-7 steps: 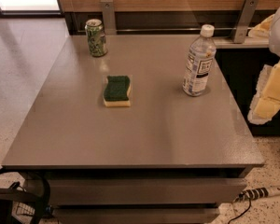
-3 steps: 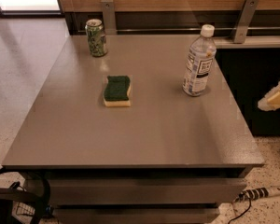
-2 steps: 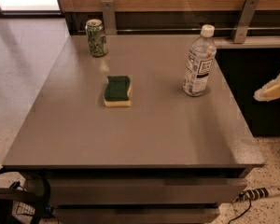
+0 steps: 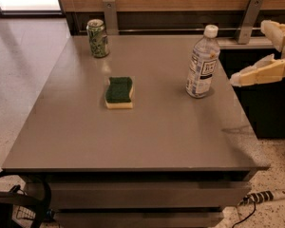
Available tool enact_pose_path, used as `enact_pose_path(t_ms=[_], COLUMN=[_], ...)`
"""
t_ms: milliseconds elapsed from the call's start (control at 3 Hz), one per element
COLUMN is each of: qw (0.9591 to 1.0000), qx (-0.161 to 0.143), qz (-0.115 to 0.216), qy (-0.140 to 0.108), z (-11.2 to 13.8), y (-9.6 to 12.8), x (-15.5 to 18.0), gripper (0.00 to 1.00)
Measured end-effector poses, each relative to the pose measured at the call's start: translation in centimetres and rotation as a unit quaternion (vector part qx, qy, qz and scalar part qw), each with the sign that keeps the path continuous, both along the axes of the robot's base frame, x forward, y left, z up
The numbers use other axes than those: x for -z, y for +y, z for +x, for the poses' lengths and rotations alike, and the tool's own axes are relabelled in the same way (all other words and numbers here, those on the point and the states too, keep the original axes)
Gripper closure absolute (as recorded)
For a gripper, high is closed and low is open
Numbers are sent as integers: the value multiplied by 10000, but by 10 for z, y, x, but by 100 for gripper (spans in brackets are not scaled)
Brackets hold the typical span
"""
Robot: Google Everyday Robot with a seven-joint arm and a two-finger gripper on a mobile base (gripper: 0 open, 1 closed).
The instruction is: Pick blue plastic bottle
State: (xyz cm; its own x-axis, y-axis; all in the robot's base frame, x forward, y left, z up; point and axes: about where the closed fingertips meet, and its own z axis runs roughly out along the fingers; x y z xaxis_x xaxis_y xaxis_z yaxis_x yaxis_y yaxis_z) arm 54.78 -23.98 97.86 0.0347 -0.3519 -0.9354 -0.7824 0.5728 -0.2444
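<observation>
Grey counter [image 4: 133,141]: bottle [image 4: 202,63] upright by the right edge, toward the far corner.
Off that edge, gripper [image 4: 249,53] spread apart, lowered to bottle height and nearer than a moment ago, not touching; seemingly lining up the grasp.

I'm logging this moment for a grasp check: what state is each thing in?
blue plastic bottle: upright, capped, not held.
green can: upright.
sponge: flat, green side up.
gripper: open, right of the bottle, apart from it.
</observation>
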Motion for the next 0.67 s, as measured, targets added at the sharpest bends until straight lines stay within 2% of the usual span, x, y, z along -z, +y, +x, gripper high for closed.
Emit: enact_pose_path(t_ms=[667], qw=[9962], qx=[-377], qz=[762], qy=[189], z=[36], y=[27], x=[30], gripper=[0])
